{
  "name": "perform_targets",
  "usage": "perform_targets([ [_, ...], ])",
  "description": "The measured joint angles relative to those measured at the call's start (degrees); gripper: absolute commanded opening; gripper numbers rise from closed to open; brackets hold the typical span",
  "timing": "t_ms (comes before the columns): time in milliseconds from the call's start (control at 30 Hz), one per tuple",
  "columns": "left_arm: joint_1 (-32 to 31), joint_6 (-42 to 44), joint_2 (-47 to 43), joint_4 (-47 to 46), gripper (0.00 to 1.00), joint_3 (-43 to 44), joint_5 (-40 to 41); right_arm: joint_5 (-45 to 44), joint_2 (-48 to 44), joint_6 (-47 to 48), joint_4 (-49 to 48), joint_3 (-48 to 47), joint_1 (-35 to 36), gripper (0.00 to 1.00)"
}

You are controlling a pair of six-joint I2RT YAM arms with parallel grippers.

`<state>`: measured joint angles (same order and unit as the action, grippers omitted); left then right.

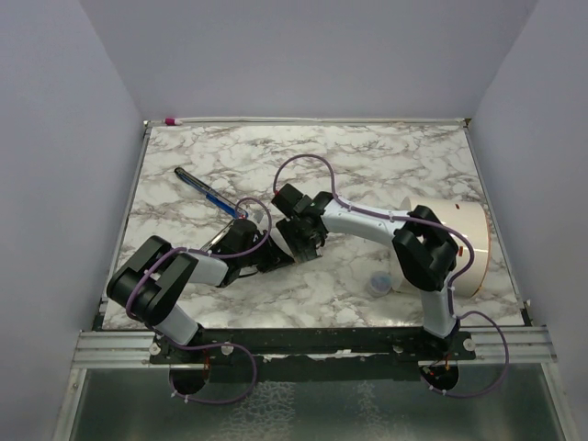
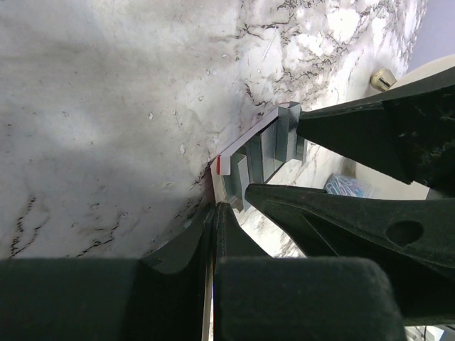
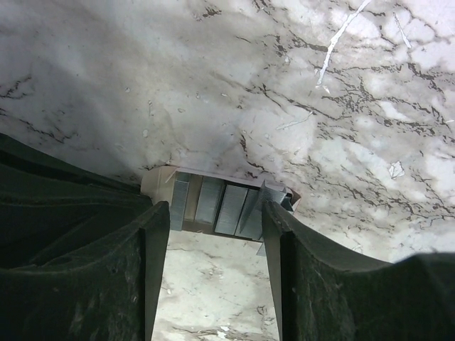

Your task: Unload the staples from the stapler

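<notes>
1. The desk (image 1: 386, 156) is flat and smooth. It is white marble with grey wiggly lines.
2. The left arm (image 1: 170, 276) lies low and bent and reaches in to the middle of the desk. The right arm (image 1: 367, 220) bends at its elbow and reaches across to the same spot. The two meet tip to tip.
3. A big white round tub (image 1: 470, 243) sits by the right edge, behind the right arm.
4. A long thin blue-black stapler (image 1: 207, 193) lies slanted on the desk, just past the left arm.
5. The left gripper (image 2: 215, 213) is black. Its jaws are clenched tight, with the tip right at one end of the small white piece.
6. The right gripper (image 3: 213, 213) has its jaws released and apart. One pointed black finger (image 2: 341, 128) stands on each side of the staples.
7. The small white piece (image 2: 222, 165) is thin and flat, with a red mark at one end. It lies on the desk.
8. The staples (image 3: 213, 206) are tiny shiny grey strips. They sit side by side like little steps on the white piece, between the right jaws. From above, the arms hide them.
</notes>
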<state>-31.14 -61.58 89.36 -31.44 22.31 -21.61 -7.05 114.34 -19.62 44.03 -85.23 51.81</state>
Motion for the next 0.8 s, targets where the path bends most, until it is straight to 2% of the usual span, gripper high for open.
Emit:
perform_targets([
  [800, -0.02, 0.0, 0.0, 0.0, 0.0, 0.0, 0.0, -3.02, 1.64, 0.04, 2.54, -1.92, 1.18, 0.57],
])
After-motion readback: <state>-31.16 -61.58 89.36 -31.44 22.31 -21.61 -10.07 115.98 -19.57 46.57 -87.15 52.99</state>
